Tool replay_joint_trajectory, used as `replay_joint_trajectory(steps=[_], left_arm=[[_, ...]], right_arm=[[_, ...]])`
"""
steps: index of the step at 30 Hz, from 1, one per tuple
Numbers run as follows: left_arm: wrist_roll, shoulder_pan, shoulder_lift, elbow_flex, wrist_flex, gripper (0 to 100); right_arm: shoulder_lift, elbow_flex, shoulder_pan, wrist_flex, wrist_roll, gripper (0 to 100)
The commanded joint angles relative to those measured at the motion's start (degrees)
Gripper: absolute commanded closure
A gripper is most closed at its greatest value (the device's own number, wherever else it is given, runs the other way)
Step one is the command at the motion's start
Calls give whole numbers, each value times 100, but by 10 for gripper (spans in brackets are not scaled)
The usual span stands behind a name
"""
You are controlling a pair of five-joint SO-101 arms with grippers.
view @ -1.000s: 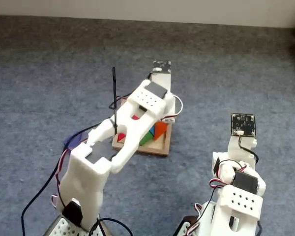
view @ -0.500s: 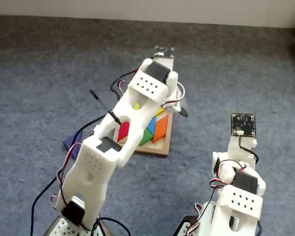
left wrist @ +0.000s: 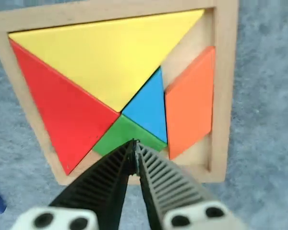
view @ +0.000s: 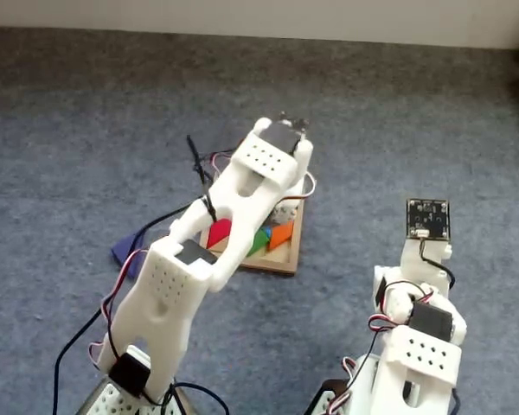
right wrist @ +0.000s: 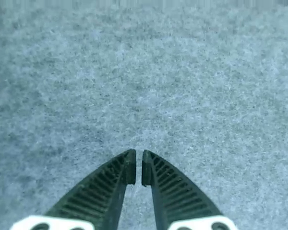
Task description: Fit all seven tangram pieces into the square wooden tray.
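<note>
The square wooden tray (left wrist: 225, 96) holds a yellow large triangle (left wrist: 110, 57), a red large triangle (left wrist: 62, 115), a blue small triangle (left wrist: 146, 110), a green piece (left wrist: 117, 139) and an orange parallelogram (left wrist: 189, 105). Bare wood shows beside the orange piece at two tray corners. My left gripper (left wrist: 135, 143) is shut and empty, its tips over the green piece's edge. In the high view the left arm (view: 242, 199) covers most of the tray (view: 281, 261). A dark blue piece (view: 124, 249) lies on the carpet left of the tray. My right gripper (right wrist: 138, 165) is slightly open over bare carpet.
Grey-blue carpet (view: 415, 112) covers the whole table. The right arm (view: 419, 328) is folded at the lower right, apart from the tray. A black cable (view: 199, 169) loops up beside the left arm.
The left arm's wrist swung toward the tray's far side, then turned and settled over the tray. Its cable shifted with it. The right arm has kept still.
</note>
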Motion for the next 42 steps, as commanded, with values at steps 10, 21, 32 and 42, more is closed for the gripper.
replay_joint_trajectory(steps=[10,21,32,42], left_arm=[[-44,171,13,-796,-35,994],[-44,743,462,-760,-9,994],[-53,154,980,-1429,-615,994],[-62,4,910,-2598,-378,994]], right_arm=[[-110,312,31,-418,-35,961],[-110,303,31,-418,-44,961],[-110,303,31,-418,-44,961],[-110,338,31,-418,-44,961]])
